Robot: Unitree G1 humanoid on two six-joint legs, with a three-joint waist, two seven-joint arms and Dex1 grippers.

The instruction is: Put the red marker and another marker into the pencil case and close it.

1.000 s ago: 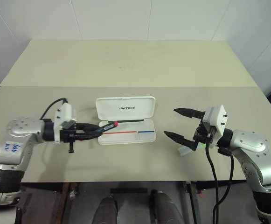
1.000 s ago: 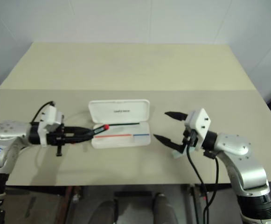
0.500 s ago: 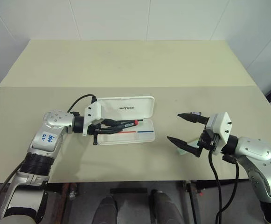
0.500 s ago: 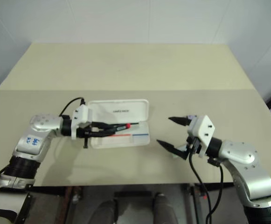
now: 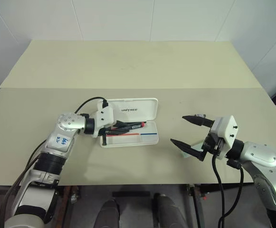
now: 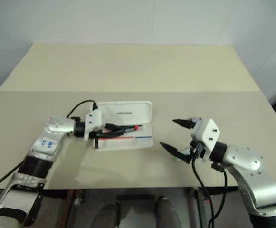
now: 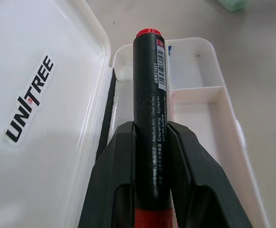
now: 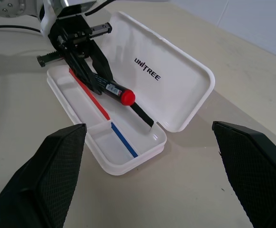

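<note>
The white pencil case (image 5: 149, 141) lies open at the table's middle, its lid (image 8: 176, 76) folded back flat. My left gripper (image 5: 124, 126) is shut on the red marker (image 7: 149, 95), which it holds level just over the open tray with the red end cap pointing right. Its black fingers (image 7: 123, 166) clamp the marker's dark barrel. My right gripper (image 5: 177, 129) hangs wide open to the right of the case with nothing between its fingers. The pale green marker (image 5: 185, 154) lies on the table under its lower finger, partly hidden.
A tiny dark grey object (image 5: 200, 115) sits on the table by the right gripper's upper finger. The beige table (image 5: 128, 66) stretches bare behind the case. The table's front edge runs close below both arms.
My left gripper carried the red marker rightward from the case's left end to over the open tray. The right gripper stayed open in about the same place.
</note>
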